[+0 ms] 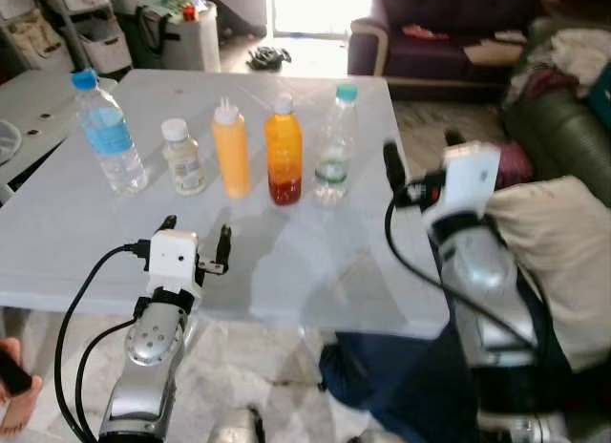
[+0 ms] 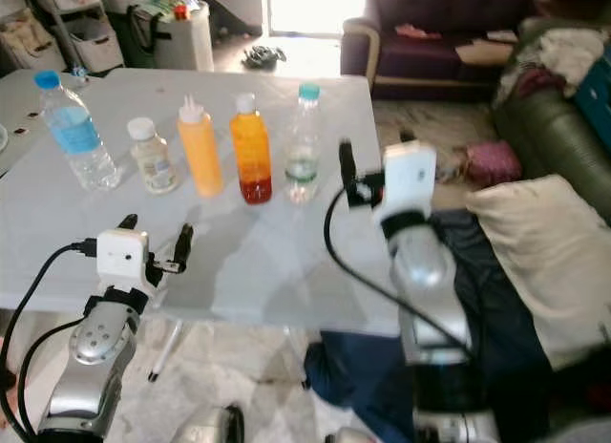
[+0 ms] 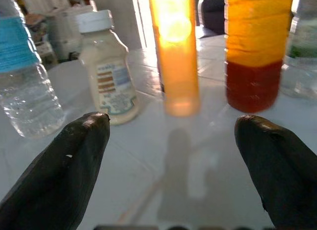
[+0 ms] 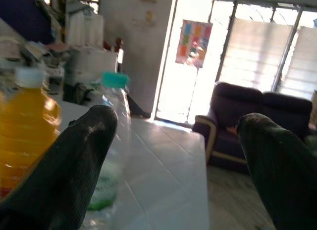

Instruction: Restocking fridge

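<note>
Five bottles stand in a row on the white table (image 1: 315, 271): a water bottle (image 1: 107, 133) with a blue cap, a small cream bottle (image 1: 181, 158), a yellow squeeze bottle (image 1: 231, 149), an orange juice bottle (image 1: 283, 152) and a clear bottle (image 1: 336, 147) with a teal cap. My left gripper (image 1: 196, 238) hovers open over the table's near part, facing the yellow squeeze bottle (image 3: 176, 56) and the cream bottle (image 3: 106, 74). My right gripper (image 1: 420, 155) is open at the table's right edge, just right of the clear bottle (image 4: 115, 80).
A dark purple sofa (image 1: 449, 32) stands behind the table. A green sofa (image 1: 563, 128) and a beige cushion (image 1: 554, 252) lie close on the right. Blue cloth (image 1: 382, 376) lies on the floor under the table's near edge. Storage drawers (image 1: 95, 32) stand back left.
</note>
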{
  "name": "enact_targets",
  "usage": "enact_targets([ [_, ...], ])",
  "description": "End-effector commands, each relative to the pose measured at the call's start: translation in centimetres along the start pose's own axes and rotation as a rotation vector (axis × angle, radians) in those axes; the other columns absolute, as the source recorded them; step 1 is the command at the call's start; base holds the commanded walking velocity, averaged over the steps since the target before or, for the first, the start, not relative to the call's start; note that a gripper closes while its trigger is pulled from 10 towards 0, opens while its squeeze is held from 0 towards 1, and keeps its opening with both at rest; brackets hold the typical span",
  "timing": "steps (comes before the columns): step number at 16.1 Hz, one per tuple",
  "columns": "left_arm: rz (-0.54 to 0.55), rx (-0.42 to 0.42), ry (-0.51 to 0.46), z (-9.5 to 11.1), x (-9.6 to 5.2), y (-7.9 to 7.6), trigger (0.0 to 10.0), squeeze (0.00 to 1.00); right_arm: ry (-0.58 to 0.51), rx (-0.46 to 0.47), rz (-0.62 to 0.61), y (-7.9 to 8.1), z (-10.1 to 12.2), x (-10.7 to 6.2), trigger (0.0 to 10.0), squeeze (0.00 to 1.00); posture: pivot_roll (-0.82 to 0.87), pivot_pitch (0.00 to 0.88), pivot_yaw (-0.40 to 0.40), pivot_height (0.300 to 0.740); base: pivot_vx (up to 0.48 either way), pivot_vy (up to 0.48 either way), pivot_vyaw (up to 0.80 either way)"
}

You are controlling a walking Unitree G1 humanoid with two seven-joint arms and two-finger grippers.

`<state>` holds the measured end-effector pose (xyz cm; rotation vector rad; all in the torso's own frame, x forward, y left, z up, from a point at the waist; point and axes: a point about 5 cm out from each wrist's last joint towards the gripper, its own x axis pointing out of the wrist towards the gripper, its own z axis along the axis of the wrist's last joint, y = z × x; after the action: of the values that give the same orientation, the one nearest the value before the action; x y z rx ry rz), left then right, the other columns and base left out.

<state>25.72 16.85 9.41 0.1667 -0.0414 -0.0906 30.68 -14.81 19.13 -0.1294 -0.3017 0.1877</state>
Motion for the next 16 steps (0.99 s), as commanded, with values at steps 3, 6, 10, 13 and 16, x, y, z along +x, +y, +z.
enact_targets([
  [3, 0.034, 0.048, 0.006, 0.5, -0.4, 0.7, 10.0, 0.0, -0.034, 0.0, 0.083, -0.1, 0.9, 2.0, 10.0, 0.0, 0.12, 0.089, 0.017, 0.74, 0.0, 0.0, 0.0],
  [6, 0.037, 0.073, 0.019, 0.6, -1.1, 1.2, 10.0, 0.0, -0.043, 0.024, 0.086, -0.7, 1.7, 3.8, 10.0, 0.0, 0.15, 0.105, 0.034, 0.74, 0.0, 0.0, 0.0],
  [10, 0.013, 0.092, 0.029, 1.0, -1.4, 1.7, 10.0, 0.0, -0.082, 0.014, 0.044, -0.6, 2.0, 4.2, 10.0, 0.0, 0.17, 0.106, 0.053, 0.74, 0.0, 0.0, 0.6],
  [13, -0.012, 0.066, 0.013, 1.5, -1.6, 1.4, 10.0, 0.0, -0.084, -0.018, -0.047, -0.9, 1.5, 2.8, 10.0, 0.0, 0.15, 0.089, 0.05, 0.74, 0.0, 0.0, 0.0],
  [16, 0.028, 0.033, -0.005, 2.0, -2.1, 1.9, 10.0, 0.0, 0.024, -0.026, -0.189, -1.2, -0.8, -2.6, 10.0, 0.0, 0.11, 0.042, 0.041, 0.74, 0.0, 0.0, 0.0],
])
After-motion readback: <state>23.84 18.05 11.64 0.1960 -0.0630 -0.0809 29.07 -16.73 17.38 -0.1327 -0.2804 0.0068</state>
